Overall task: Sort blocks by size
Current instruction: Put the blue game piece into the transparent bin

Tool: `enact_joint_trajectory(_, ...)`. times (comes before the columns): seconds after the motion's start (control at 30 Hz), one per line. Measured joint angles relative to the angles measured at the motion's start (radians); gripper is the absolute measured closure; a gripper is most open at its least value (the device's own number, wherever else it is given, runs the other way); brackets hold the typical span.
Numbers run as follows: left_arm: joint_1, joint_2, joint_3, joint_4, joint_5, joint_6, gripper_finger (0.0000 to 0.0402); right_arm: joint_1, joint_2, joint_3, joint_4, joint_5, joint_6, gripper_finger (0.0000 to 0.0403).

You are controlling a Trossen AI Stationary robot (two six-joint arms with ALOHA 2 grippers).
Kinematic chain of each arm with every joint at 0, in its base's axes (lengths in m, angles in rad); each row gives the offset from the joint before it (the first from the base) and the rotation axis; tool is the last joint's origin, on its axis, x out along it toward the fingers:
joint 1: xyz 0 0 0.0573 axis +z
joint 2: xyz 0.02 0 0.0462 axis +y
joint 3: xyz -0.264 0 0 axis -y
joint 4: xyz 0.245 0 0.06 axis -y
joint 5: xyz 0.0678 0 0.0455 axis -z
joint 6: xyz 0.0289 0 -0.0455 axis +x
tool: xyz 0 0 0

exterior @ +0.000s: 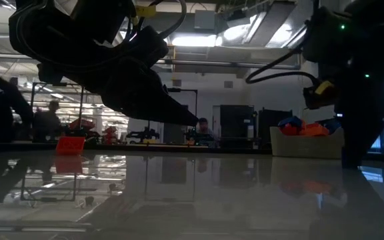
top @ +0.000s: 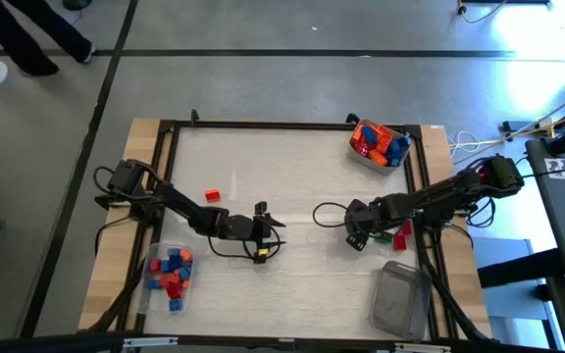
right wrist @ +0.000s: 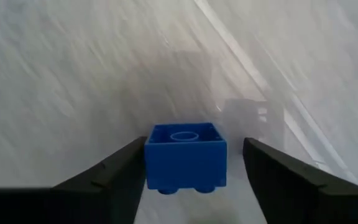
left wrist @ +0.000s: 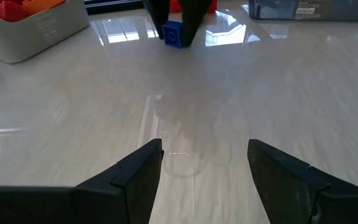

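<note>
High view: left gripper (top: 263, 235) mid-table, empty; right gripper (top: 354, 231) faces it from the right. One red block (top: 213, 196) lies behind the left arm, tub of blocks (top: 169, 272) beside its base. Low view: mostly dark arms, red block on the table. Left wrist: fingers (left wrist: 132, 177) spread, nothing between; small blue block (left wrist: 173, 33) well ahead. Right wrist: same blue block (right wrist: 186, 155), square, two studs showing, sits between the right fingers (right wrist: 114, 180); left finger touching, right one apart, so not clamped.

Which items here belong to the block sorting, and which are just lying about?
Job: small blue plastic brick between right gripper fingers; loose red brick; clear tub of red and blue bricks; tub of orange and blue bricks.
Lying about: cables beside table.
</note>
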Motion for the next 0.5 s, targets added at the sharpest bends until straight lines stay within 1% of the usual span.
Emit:
enact_joint_trajectory(0.1, 0.0, 0.0, 0.0, 0.0, 0.0, 0.0, 0.0176, 0.0, -0.002, -0.008, 0.006, 0.003, 0.001, 0.0179)
enact_joint_trajectory(0.27, 0.0, 0.0, 0.0, 0.0, 0.0, 0.0, 0.0176, 0.0, -0.002, -0.01, 0.008, 0.02, 0.0, 0.0266)
enact_joint_trajectory(0.5, -0.001, 0.0, 0.0, 0.002, 0.0, 0.008, 0.0176, 0.0, -0.001, -0.006, 0.017, 0.028, 0.0, 0.0268)
